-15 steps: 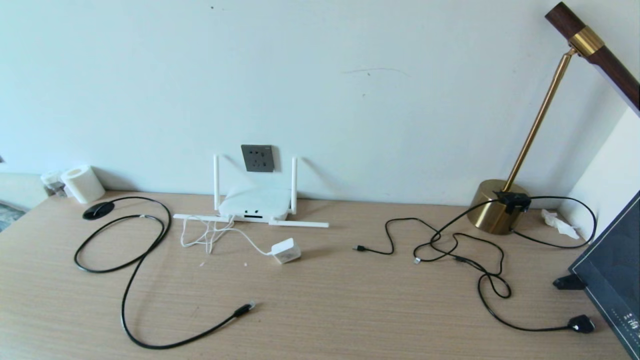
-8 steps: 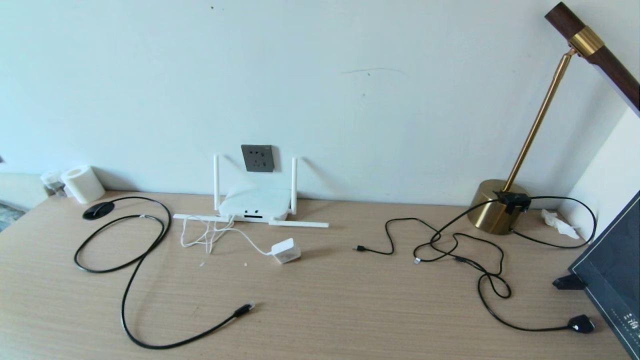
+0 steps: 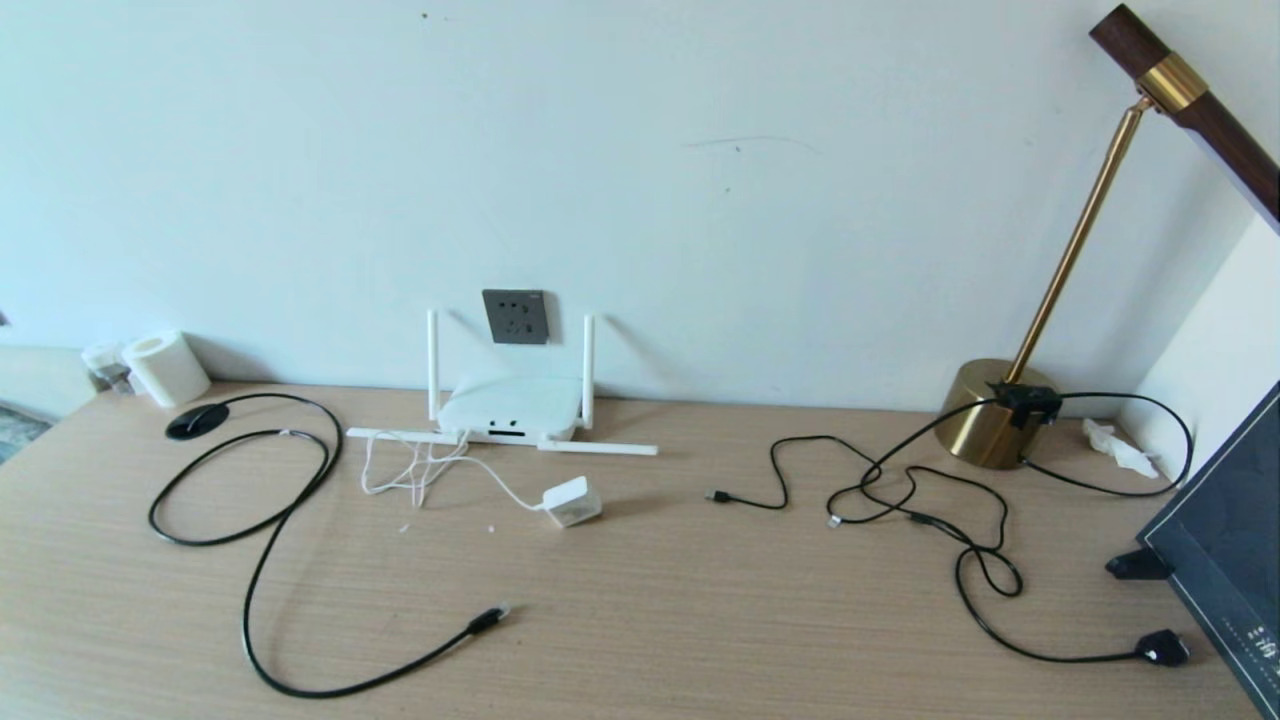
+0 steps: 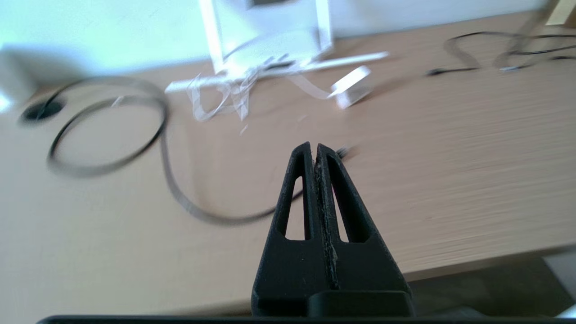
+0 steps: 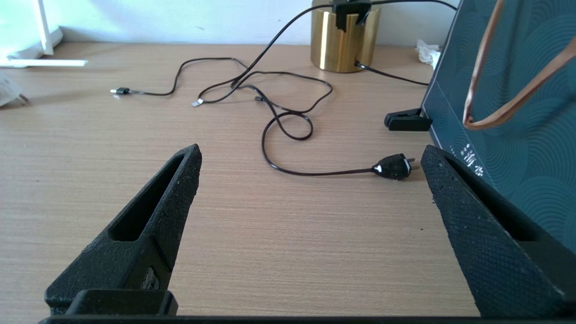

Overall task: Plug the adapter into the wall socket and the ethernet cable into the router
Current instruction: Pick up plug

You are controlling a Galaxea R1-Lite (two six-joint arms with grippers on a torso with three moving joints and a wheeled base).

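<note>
A wooden desk (image 3: 700,600) stands against a pale wall (image 3: 700,150). The left gripper (image 4: 314,150) hangs above the near part of the desk with its fingers pressed together, holding nothing; it does not appear in the head view. Just beyond its tips lies the plug end of the ethernet cable (image 4: 344,151), which runs back in a long black curve and a loop. The right gripper (image 5: 310,155) hovers low over the desk with its fingers spread wide and nothing between them; beyond them lies a black power plug (image 5: 392,167) on a thin black cord, beside a dark teal bag (image 5: 508,112).

Taking the router (image 3: 510,408) as landmark: it sits on the desk at the wall, two antennas upright and two lying flat. The wall socket (image 3: 515,316) is on the wall directly above and behind it, with nothing plugged in. The adapter (image 3: 571,501) lies on the desk in front of the router and slightly to its right, its thin white cord (image 3: 420,470) bunched just before the router. The ethernet cable (image 3: 489,618) ends well in front of the router, unplugged. A brass lamp (image 3: 990,415) stands far to the router's right, a paper roll (image 3: 165,367) far to its left.
</note>
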